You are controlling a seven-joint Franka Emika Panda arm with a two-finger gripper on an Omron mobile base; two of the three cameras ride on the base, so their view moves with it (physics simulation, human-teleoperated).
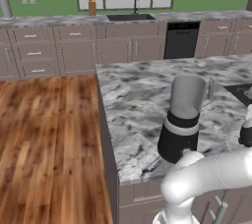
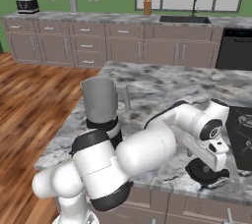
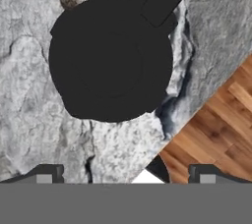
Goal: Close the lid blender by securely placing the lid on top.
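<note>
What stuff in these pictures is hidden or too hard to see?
1. Blender base: right base view, the arm covers it.
2. Lid: right base view, the gripper above hides part of it.
3. Lid's top: hand view, plain black, no detail shows.
4. Gripper: left base view, cut off by the right edge.

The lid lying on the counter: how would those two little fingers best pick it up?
Probably from straight above, closing across the round rim of the lid. It lies flat and low on the counter, so its sides offer little height. The gripper hangs over it, fingers spread; the tab at one edge is best avoided.
</note>
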